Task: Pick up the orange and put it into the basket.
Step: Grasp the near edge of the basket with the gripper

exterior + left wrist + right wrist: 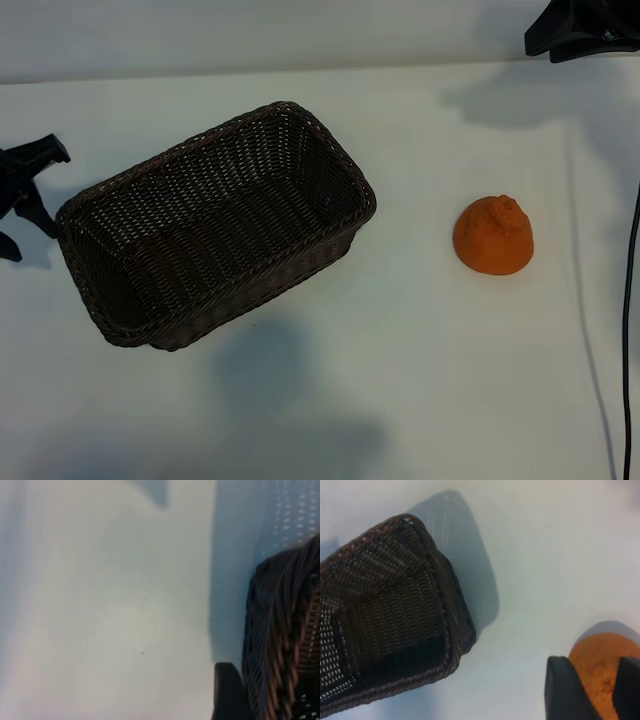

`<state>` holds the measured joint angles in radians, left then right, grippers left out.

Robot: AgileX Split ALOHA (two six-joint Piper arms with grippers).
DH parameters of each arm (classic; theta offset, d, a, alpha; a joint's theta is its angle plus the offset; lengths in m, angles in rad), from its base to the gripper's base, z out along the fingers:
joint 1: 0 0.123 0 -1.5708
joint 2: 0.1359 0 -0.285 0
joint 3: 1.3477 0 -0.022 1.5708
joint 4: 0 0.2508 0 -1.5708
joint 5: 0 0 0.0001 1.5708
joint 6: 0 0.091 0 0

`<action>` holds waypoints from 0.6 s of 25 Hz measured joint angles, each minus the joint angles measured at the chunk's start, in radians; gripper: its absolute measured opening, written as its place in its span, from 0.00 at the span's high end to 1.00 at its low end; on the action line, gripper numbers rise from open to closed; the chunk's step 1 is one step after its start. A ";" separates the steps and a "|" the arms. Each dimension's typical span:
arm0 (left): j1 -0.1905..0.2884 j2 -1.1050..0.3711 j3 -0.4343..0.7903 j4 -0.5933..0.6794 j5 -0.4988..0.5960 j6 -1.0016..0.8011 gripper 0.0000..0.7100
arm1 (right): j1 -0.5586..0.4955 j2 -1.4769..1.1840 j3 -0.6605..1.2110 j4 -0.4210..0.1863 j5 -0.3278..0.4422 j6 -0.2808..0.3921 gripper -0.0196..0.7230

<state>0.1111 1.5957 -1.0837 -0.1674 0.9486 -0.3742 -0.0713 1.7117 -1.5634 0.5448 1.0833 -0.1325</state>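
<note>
surface: white table (420,380) | on it: basket (215,225), orange (493,236), well apart

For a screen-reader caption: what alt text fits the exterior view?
An orange sits on a white table, apart from and right of an empty wicker basket. The left gripper is beside the basket's left end; the right gripper is at the upper right.

The exterior view looks steeply down on the white bench (400,380), taking in the whole basket (215,225) and the orange (493,236) from well above. The left wrist view sits low and close beside the basket (285,640), catching only one woven wall. The right wrist view looks down from nearer, over a basket (390,625) corner and the orange (600,665). All three views share the basket; the orange shows in two.
</note>
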 joint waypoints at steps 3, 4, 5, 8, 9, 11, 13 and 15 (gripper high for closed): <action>0.000 0.010 0.000 -0.003 -0.025 0.000 0.37 | 0.000 0.000 0.000 0.000 0.000 -0.001 0.60; 0.000 0.019 0.000 -0.007 -0.030 0.001 0.37 | 0.000 0.000 0.000 0.000 0.000 -0.001 0.60; 0.000 0.032 0.000 -0.015 -0.032 0.004 0.37 | 0.000 0.000 0.000 0.000 0.000 -0.001 0.60; 0.000 0.078 0.015 -0.065 -0.060 0.033 0.37 | 0.000 0.000 0.000 0.000 0.000 -0.001 0.60; 0.000 0.091 0.026 -0.089 -0.073 0.051 0.37 | 0.000 0.000 0.000 0.000 0.000 -0.001 0.60; 0.000 0.110 0.043 -0.135 -0.105 0.077 0.37 | 0.000 0.000 0.000 0.000 0.000 -0.001 0.60; 0.000 0.126 0.049 -0.172 -0.119 0.103 0.37 | 0.000 0.000 0.000 0.000 -0.001 -0.001 0.60; 0.000 0.134 0.049 -0.188 -0.125 0.109 0.37 | 0.000 0.000 0.000 0.000 -0.002 -0.001 0.60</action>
<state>0.1111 1.7298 -1.0345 -0.3554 0.8237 -0.2651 -0.0713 1.7117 -1.5634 0.5448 1.0812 -0.1332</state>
